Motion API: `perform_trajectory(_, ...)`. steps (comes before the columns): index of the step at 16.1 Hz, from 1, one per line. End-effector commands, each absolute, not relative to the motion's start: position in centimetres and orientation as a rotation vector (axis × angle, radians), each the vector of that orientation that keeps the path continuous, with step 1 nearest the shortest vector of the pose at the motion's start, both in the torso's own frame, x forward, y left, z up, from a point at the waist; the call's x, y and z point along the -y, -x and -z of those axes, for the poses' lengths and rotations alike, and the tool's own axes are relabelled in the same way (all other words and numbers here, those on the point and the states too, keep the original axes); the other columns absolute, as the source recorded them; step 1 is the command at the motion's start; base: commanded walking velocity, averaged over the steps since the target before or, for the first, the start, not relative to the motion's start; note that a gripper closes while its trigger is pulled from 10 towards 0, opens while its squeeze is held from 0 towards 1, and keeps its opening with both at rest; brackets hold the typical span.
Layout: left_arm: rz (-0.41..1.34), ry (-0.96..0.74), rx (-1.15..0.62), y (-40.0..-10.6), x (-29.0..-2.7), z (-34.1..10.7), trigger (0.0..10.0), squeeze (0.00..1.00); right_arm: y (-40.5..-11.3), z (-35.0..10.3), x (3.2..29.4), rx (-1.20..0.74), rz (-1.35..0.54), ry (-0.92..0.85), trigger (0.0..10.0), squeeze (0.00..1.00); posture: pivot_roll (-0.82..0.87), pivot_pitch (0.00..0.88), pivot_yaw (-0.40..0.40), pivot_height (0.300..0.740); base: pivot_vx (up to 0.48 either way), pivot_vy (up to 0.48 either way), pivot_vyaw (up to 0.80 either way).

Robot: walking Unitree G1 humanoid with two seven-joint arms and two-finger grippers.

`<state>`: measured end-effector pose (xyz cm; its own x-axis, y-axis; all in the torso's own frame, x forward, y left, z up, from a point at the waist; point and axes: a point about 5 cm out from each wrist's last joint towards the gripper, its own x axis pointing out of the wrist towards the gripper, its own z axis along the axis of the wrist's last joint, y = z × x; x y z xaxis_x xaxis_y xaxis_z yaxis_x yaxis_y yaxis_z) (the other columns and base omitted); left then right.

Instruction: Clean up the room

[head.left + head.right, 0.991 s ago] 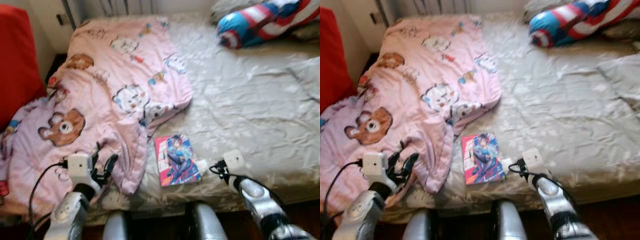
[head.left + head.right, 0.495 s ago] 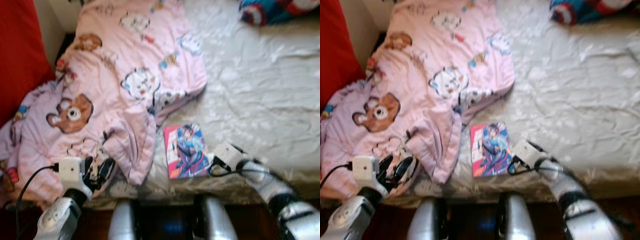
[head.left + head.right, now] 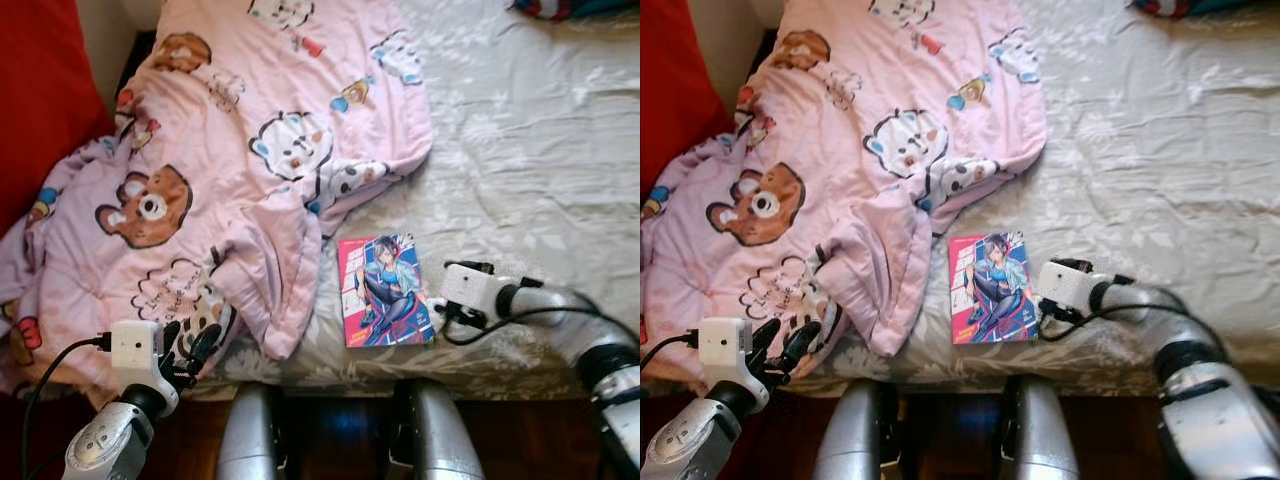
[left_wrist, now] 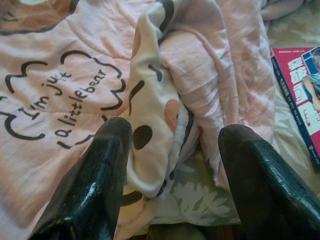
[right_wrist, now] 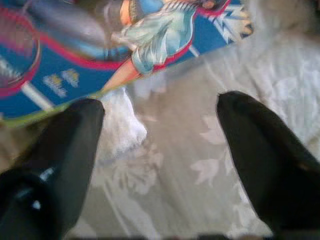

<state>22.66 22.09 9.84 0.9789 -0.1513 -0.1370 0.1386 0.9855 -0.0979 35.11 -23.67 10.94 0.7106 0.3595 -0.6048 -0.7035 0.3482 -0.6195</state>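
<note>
- Right gripper (image 5: 160, 150): fingers spread wide, holding nothing, low over the grey floral bedsheet (image 3: 540, 150); comic book (image 3: 384, 290) lies flat just ahead of its fingertips, a small white scrap (image 5: 120, 122) beside one finger.
- Left gripper (image 4: 172, 165): fingers apart, empty, at the bed's near edge; rumpled hem of the pink bear-print blanket (image 3: 230, 170) lies between and just beyond its tips.
- Book lies just beside the blanket's edge.

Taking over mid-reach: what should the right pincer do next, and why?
Probably ease the right pincer forward toward the comic book. Its fingers are open and empty, just short of the book's edge on the bed sheet. The book lies flat, untouched.
</note>
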Motion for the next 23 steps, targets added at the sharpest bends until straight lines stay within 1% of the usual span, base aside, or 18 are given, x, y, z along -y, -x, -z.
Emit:
perform_trajectory(1,0.132,0.084,-0.17,-22.1,-22.5,-9.7,10.0,0.0,-34.1,-9.5,24.1,-0.502,-0.799,0.986,10.0,0.0,0.14,0.345,0.061,0.608,0.0,0.0,0.0)
perform_trajectory(2,0.133,0.086,-0.174,-22.0,-22.4,-9.6,10.0,0.0,-33.5,-8.6,24.2,-0.554,-0.828,1.022,10.0,0.0,0.14,0.351,0.061,0.608,0.0,0.0,0.0)
perform_trajectory(5,0.136,0.087,-0.185,-21.7,-22.3,-9.7,10.0,0.0,-33.2,-7.9,24.2,-0.577,-0.829,1.074,10.0,0.0,0.15,0.363,0.065,0.608,0.0,0.0,0.0)
perform_trajectory(8,0.134,0.082,-0.198,-21.1,-22.5,-9.7,10.0,0.0,-33.4,-7.7,24.2,-0.562,-0.789,1.171,10.0,0.0,0.16,0.373,0.066,0.608,0.0,0.0,0.0)
perform_trajectory(9,0.133,0.081,-0.2,-21.0,-22.5,-9.7,10.0,0.0,-33.8,-8.1,24.2,-0.533,-0.742,1.194,10.0,0.0,0.16,0.377,0.066,0.608,0.0,0.0,0.0)
perform_trajectory(10,0.131,0.082,-0.202,-20.9,-22.5,-9.8,10.0,0.0,-34.3,-8.5,24.0,-0.488,-0.699,1.199,10.0,0.0,0.16,0.377,0.066,0.608,0.0,0.0,0.0)
perform_trajectory(13,0.132,0.085,-0.212,-20.6,-22.4,-9.8,10.0,0.0,-34.6,-8.7,23.6,-0.447,-0.661,1.211,10.0,0.0,0.17,0.385,0.068,0.608,0.0,0.0,0.0)
perform_trajectory(21,0.139,0.082,-0.229,-20.3,-22.4,-9.9,10.0,0.0,-33.5,-6.9,23.4,-0.496,-0.7,1.2,10.0,0.0,0.17,0.393,0.077,0.608,0.0,0.0,0.0)
perform_trajectory(22,0.139,0.082,-0.23,-20.3,-22.4,-9.9,10.0,0.0,-33.5,-6.8,23.4,-0.494,-0.698,1.196,4.8,0.0,0.18,0.394,0.078,0.608,0.0,0.0,0.0)
perform_trajectory(23,0.14,0.081,-0.23,-20.2,-22.4,-9.9,10.0,0.0,-33.5,-6.8,23.3,-0.492,-0.698,1.193,0.0,0.0,0.18,0.394,0.078,0.608,0.0,0.0,0.0)
